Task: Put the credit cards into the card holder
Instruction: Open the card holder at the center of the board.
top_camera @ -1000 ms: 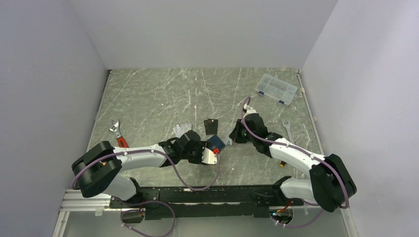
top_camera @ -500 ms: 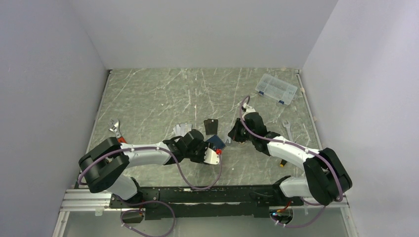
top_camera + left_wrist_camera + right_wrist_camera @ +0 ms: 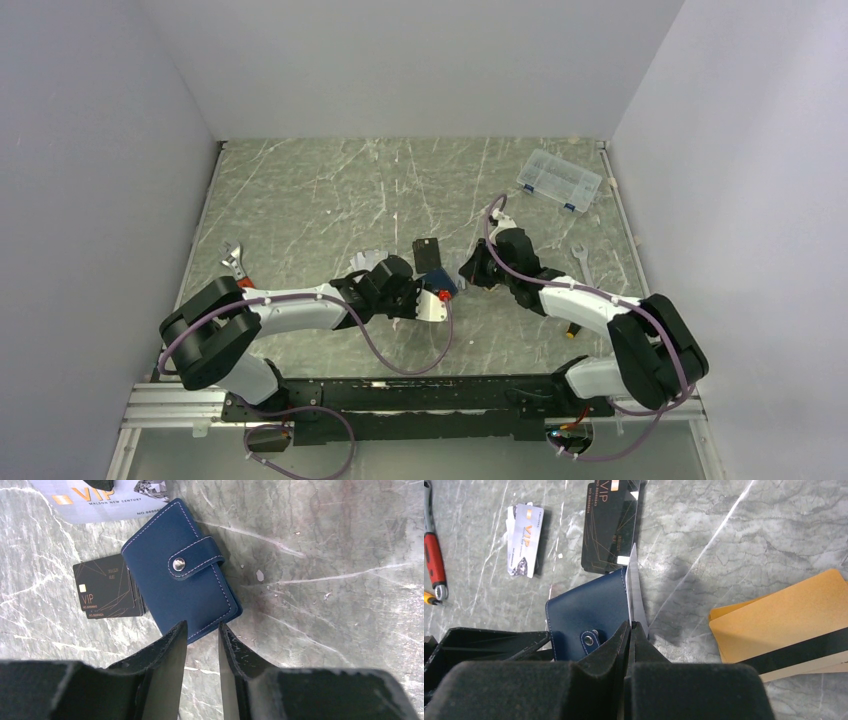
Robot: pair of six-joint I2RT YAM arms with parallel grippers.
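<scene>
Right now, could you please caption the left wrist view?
Left pincer, slightly open, poised over closed card holder beside a black VIP card.

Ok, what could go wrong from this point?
1. The navy-blue leather card holder is closed, while the right pincer is shut on a thin silver-grey card held edge-on beside it, so nothing can go in yet.
2. The left pincer, narrowly parted, straddles only the holder's near corner. A grip there may slip or spin it.
3. The black VIP cards beside the holder could get shoved.

Black card (image 3: 107,592) abuts card holder (image 3: 180,580); opposite side open table (image 3: 325,605).
</scene>
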